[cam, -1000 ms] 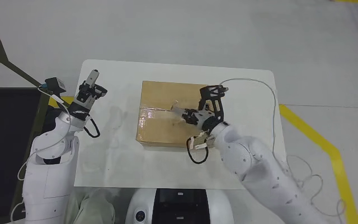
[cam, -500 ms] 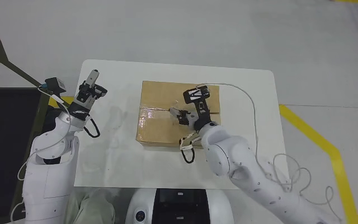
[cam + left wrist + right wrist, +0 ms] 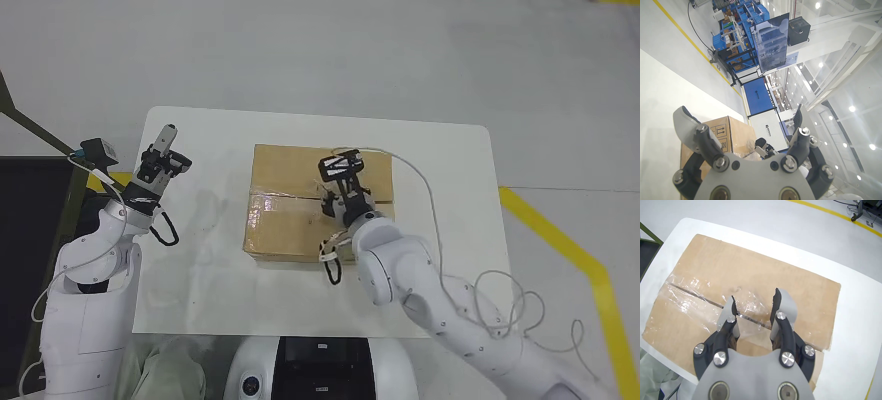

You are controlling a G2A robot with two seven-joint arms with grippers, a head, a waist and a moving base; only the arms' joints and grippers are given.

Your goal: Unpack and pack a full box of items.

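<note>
A closed brown cardboard box (image 3: pixel 290 175) sits mid-table, its top seam covered with wrinkled clear tape (image 3: pixel 696 294). My right gripper (image 3: pixel 333 197) hovers open just above that seam near the middle of the box (image 3: pixel 753 270). In the right wrist view the right gripper (image 3: pixel 755 296) has one finger on each side of a crumpled patch of tape, with nothing held. My left gripper (image 3: pixel 167 148) is raised over the table's left part, open and empty, well apart from the box. In the left wrist view the left gripper (image 3: pixel 742 111) points toward the hall, with the box (image 3: pixel 738 130) beyond it.
The white table (image 3: pixel 200 280) has bare room to the left, front and right of the box. A white cable (image 3: pixel 425 195) trails from the right arm across the table's right side. A dark stand (image 3: pixel 30 200) stands beside the table's left edge.
My right gripper has slid left along the taped seam toward the box's middle, its cable swinging with it. The left arm has stayed still.
</note>
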